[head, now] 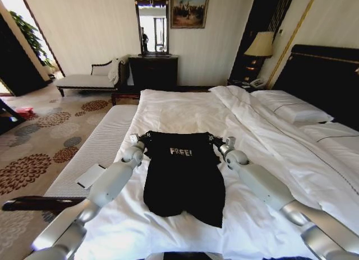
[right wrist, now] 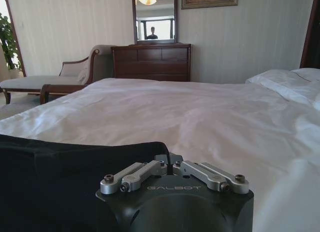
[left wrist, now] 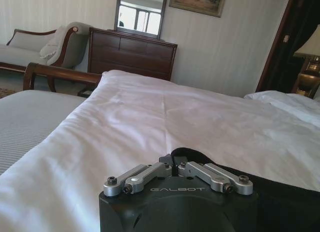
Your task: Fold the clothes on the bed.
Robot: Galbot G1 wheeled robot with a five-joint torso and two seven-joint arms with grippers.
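The clothes, a black short-sleeved top [head: 182, 176] with white "FREE!" lettering, are held up by the shoulders over the white bed [head: 185, 111], neck end away from me. My left gripper [head: 140, 141] sits at the top's left shoulder, and my right gripper [head: 219, 142] at its right shoulder. In the left wrist view the gripper [left wrist: 176, 164] is shut, with a fold of the black top [left wrist: 280, 192] pinched at its tips. The right wrist view has the right gripper [right wrist: 170, 162] shut the same way on the black fabric [right wrist: 65, 177].
A grey ribbed bench [head: 95, 142] runs along the bed's left side with a white card [head: 91, 176] on it. Pillows [head: 291, 108] and the dark headboard [head: 325, 75] are at the right. A dark dresser [head: 152, 72] and chaise [head: 87, 80] stand at the far wall.
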